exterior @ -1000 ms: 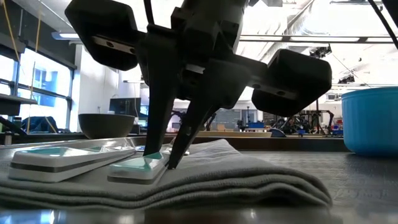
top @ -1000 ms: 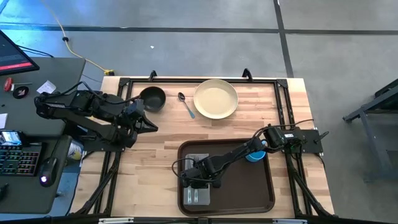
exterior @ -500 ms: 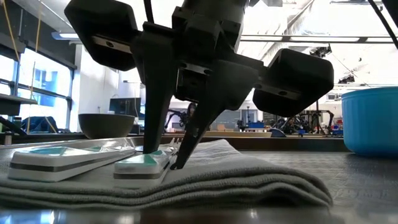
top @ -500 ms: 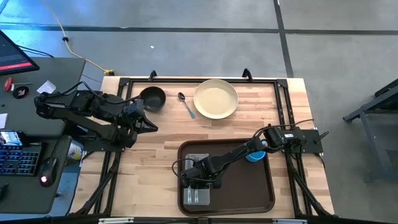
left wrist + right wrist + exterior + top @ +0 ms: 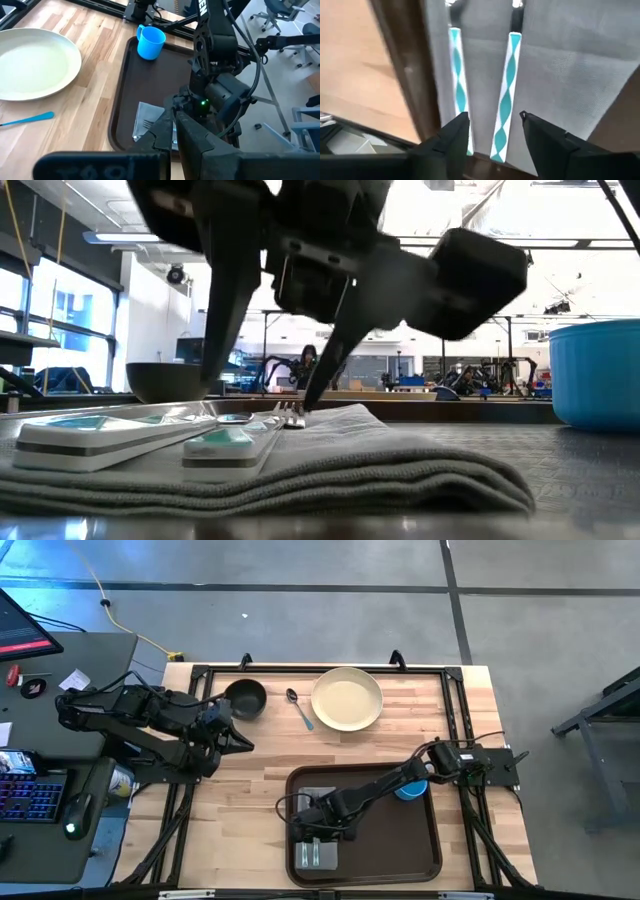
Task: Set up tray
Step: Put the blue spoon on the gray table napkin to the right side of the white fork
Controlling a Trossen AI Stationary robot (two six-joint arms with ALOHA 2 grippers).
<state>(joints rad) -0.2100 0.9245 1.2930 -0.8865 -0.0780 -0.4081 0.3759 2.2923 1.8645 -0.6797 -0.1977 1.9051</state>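
Observation:
The dark brown tray (image 5: 390,850) lies at the table's near side. A folded grey napkin (image 5: 400,460) rests in its left part. Two pieces of cutlery with white and teal handles (image 5: 506,100) (image 5: 456,75) lie side by side on the napkin. My right gripper (image 5: 260,395) hangs open just above them, its fingers on either side of one handle without touching it. A blue cup (image 5: 410,788) stands on the tray's far right. My left gripper (image 5: 238,735) waits shut over the table's left part.
On the wooden table beyond the tray are a cream plate (image 5: 347,700), a spoon with a blue handle (image 5: 300,708) and a black bowl (image 5: 245,698). The tray's right part (image 5: 400,840) is bare but for the cup. A desk with a keyboard stands left of the table.
My right gripper has opened and let go of the nearer cutlery handle, then risen a little. The handle, tilted before, now lies flat on the napkin beside the other one.

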